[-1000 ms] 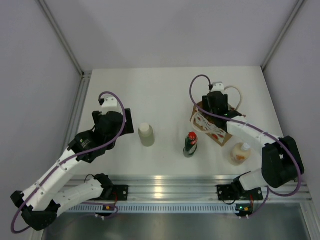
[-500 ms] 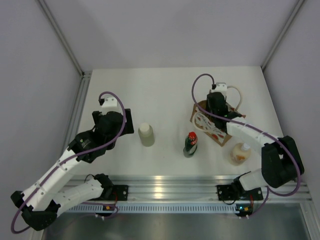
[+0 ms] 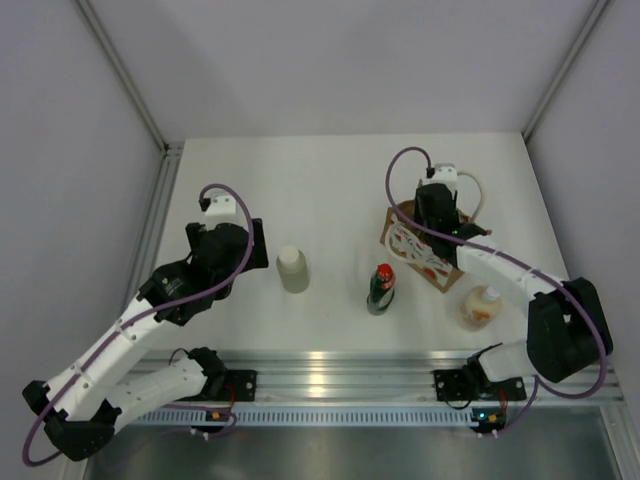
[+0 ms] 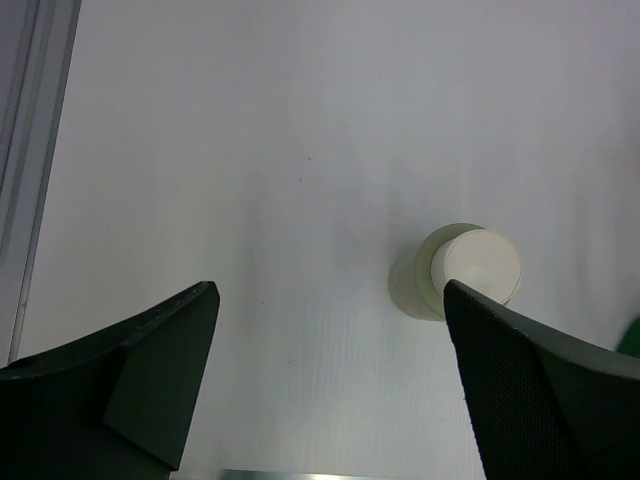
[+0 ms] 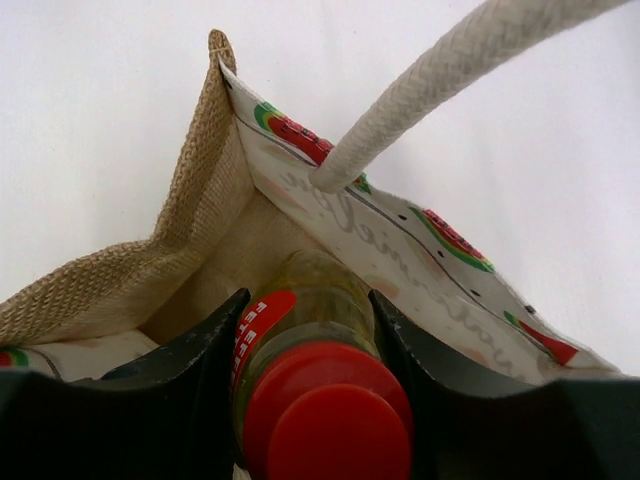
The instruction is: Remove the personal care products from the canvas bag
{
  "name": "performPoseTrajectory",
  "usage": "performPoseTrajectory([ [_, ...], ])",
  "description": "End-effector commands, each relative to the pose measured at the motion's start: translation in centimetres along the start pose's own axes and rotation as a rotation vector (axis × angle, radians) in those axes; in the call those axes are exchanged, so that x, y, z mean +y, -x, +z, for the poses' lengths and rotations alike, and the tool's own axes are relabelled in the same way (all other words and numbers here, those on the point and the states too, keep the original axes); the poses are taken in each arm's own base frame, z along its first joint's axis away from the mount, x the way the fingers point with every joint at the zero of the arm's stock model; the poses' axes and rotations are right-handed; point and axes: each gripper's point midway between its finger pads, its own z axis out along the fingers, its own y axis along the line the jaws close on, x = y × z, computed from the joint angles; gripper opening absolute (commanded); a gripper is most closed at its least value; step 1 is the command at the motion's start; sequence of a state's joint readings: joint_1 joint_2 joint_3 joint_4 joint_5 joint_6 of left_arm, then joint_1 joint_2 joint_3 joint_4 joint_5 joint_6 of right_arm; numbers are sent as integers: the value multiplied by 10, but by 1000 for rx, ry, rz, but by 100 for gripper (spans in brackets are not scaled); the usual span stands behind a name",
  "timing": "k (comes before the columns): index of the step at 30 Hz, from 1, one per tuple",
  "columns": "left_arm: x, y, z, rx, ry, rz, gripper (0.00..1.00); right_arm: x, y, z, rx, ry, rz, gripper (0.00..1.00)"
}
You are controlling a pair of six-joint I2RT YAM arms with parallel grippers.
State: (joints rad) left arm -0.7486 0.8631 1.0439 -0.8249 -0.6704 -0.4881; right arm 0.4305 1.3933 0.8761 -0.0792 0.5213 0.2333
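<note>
We see the canvas bag (image 3: 412,248) standing open on the right half of the worktop (image 3: 300,180). It sits about midway between the far and near edges, closer to the middle than to the right edge. The right gripper (image 5: 308,345) reaches down into the bag's mouth from above. Its 2 fingers (image 5: 190,380) press against either side of the yellow bottle (image 5: 318,285), a red-capped one standing upright inside the bag. The jaws are drawn in narrow and have hold of it just under the cap. 1 pale rope handle (image 5: 450,80) arches over the bag's wall in the wrist view.

3 bottles stand on the worktop outside the bag. The dark green bottle (image 3: 381,288), red-capped, is just beside the bag's near left corner, toward the near edge. The cream bottle (image 3: 481,306) is close to the near right corner of the worktop, just beside the bag's near side. The pale cylinder (image 3: 292,269) stands left of the middle, well apart from the bag.

The left gripper (image 4: 328,300) hovers over the left part of the worktop. Its jaws are spread wide with nothing between them, and the pale cylinder is near its right finger.
</note>
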Motion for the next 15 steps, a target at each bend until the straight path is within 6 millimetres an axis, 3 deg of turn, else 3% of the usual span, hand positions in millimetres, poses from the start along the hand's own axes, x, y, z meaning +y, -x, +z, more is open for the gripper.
performPoseTrajectory([
  [1, 1, 0, 1, -9, 6, -6, 98, -3, 95, -33, -224, 9, 78, 0],
  [12, 5, 3, -1, -25, 20, -23, 98, -7, 127, -60, -229, 33, 68, 0],
  [15, 6, 3, -2, -30, 23, -27, 98, -7, 154, -79, -258, 58, 71, 0],
])
